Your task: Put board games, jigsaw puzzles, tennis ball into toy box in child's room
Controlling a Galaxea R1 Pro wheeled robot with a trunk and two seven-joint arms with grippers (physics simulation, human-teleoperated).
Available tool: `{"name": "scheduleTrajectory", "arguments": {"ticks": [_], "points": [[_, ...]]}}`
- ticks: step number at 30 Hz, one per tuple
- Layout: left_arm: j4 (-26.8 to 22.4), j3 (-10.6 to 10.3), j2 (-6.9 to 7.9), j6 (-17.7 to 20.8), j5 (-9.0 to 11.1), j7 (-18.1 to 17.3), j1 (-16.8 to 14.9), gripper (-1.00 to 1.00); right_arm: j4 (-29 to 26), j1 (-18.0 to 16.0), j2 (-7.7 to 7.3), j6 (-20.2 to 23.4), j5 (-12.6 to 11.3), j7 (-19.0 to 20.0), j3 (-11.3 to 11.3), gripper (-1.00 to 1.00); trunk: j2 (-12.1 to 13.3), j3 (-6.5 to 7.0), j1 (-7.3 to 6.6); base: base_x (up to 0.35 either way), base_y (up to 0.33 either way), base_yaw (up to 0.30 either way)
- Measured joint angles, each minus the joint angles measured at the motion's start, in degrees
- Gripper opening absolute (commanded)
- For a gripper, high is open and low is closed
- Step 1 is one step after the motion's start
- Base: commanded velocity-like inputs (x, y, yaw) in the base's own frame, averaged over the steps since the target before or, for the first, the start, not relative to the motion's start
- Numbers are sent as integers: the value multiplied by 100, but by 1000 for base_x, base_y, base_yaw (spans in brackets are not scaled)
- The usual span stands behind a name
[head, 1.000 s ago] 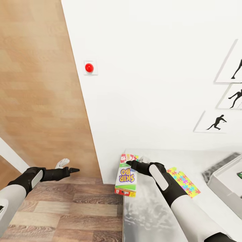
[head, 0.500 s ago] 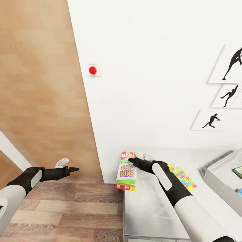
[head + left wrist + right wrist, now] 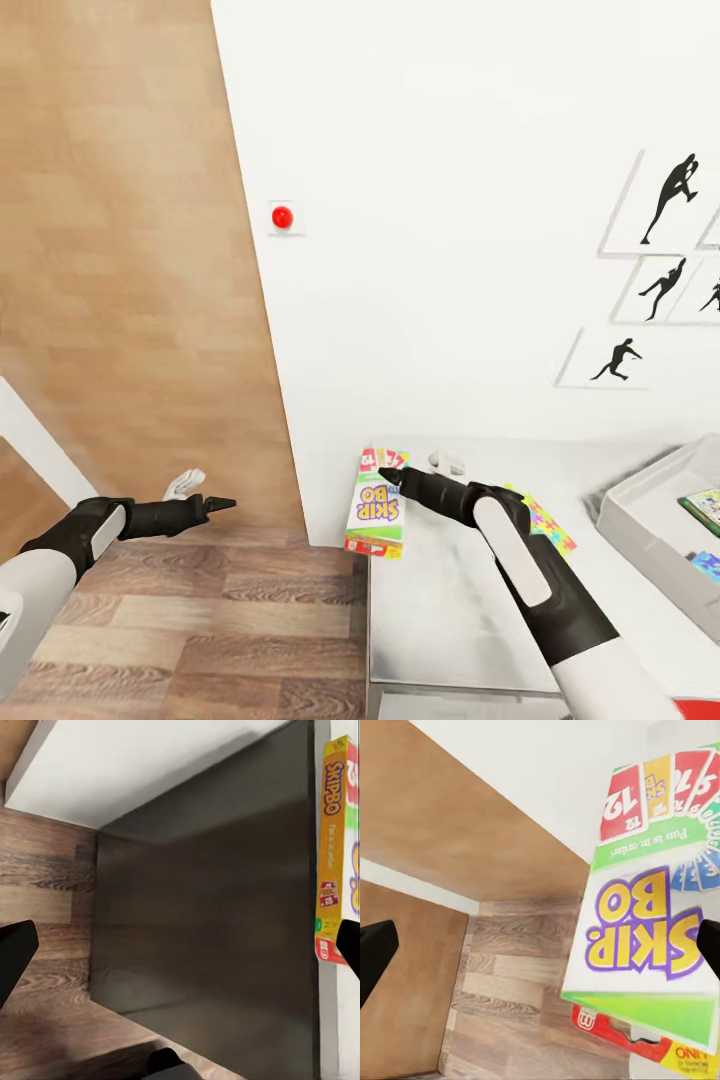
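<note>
Meanwhile, the right gripper [image 3: 388,478] hovered over the Skip-Bo board game [image 3: 378,503], which lay flat at the far-left corner of the worktop [image 3: 460,620], hard by the white wall and overhanging the edge above the wooden floor [image 3: 200,630]. The box's long axis ran from the wall toward the robot, at a steep angle to the reaching right arm, so the fingers pointed across the box, not along it; they stood spread, with dark tips at both edges of the right wrist view and the game's lid [image 3: 649,937] between them. By this onlooker's judgement, the right arm was plainly the nearer, and the coming grasp would call for the fingers to drop and close across the box's narrow width. The left gripper [image 3: 222,505] hung well apart, out over the floor beside the worktop, its fingers also spread and holding nothing, the game's yellow side [image 3: 334,847] showing ahead of it. A jigsaw puzzle [image 3: 545,523] lay just beyond the right forearm, and the toy box [image 3: 640,520] waited at the worktop's right.
</note>
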Motion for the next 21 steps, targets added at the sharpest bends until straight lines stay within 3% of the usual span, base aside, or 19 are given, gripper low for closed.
{"name": "scheduleTrajectory", "arguments": {"ticks": [4,8,18,21], "points": [[0,0,2,0,0,-7,0,100,-737,298,-17,171,-11,1,-57,100,0,37,0,-11,0,0],[0,-1,13,7,1,-57,0,100,-982,420,-21,226,-11,5,-81,100,1,75,0,-2,0,0],[-8,-21,68,10,-10,-1184,0,100,-1066,467,-15,255,-307,10,-83,100,1,169,0,0,0,0],[-9,-24,83,16,-13,-1343,6,100,-1068,468,-14,256,-339,10,-81,100,1,197,0,0,0,0]]}}
